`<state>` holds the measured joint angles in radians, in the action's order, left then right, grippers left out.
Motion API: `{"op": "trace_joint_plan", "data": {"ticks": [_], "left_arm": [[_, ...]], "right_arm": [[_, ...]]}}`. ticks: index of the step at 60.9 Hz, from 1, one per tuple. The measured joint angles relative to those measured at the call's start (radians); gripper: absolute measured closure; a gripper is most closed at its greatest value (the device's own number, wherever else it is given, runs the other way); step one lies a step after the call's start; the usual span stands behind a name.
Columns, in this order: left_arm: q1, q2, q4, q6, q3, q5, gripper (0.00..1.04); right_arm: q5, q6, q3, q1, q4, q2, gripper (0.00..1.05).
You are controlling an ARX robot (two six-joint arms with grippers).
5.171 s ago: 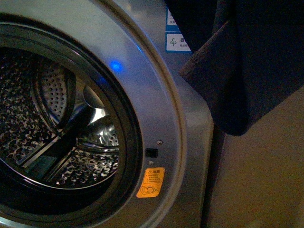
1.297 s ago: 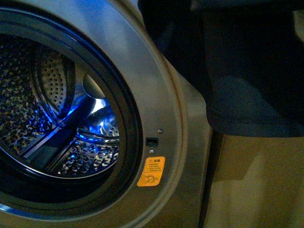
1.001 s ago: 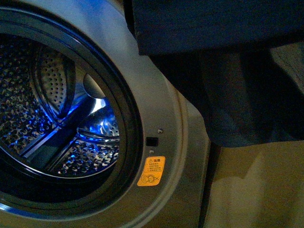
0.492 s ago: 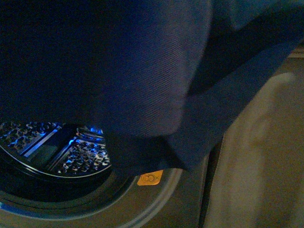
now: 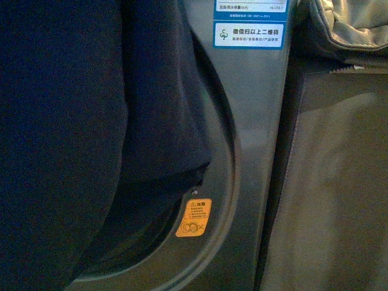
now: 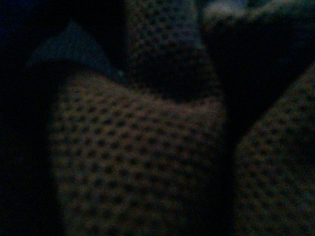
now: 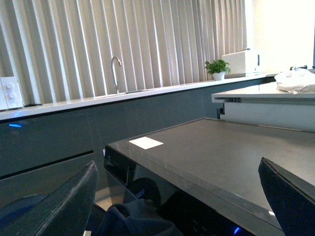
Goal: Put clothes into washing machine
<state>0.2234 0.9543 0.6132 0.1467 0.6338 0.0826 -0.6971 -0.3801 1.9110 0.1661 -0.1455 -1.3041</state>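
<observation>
Clothes — dark navy, near-black, plain, limp. Hang in broad folds across the porthole of the washing machine; lower edge of one fold sits just above the orange sticker. Blue-white label uncovered. Front view can't show how much is past the gasket.

Handling est.: light, soft, zero stiffness, will drape & catch on the rim — pinch a thick fold near the bulk, not a loose hem.

Left wrist view dim: folds of mesh fabric close by, dark fabric at one side. Left tool's state can't be told. Right tool: fingers wide apart, nothing between, up near the machine's top.
</observation>
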Motion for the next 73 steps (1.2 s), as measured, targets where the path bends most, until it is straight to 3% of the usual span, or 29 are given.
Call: {"op": "trace_joint_plan", "data": {"ticks": [32,57,73], "left_arm": [[-0.155,0.153,0.228,-0.028,-0.180,0.011,0.96],[-0.182,0.501,0.439,-0.058,-0.196,-0.019,0.96],[-0.177,0.783,0.553,-0.077,-0.085,-0.050,0.96]], "right_arm": [[0.000,0.000,0.000,0.000,0.000,0.001,0.07],[0.000,0.000,0.000,0.000,0.000,0.001,0.07],[0.000,0.000,0.000,0.000,0.000,0.001,0.07]]}}
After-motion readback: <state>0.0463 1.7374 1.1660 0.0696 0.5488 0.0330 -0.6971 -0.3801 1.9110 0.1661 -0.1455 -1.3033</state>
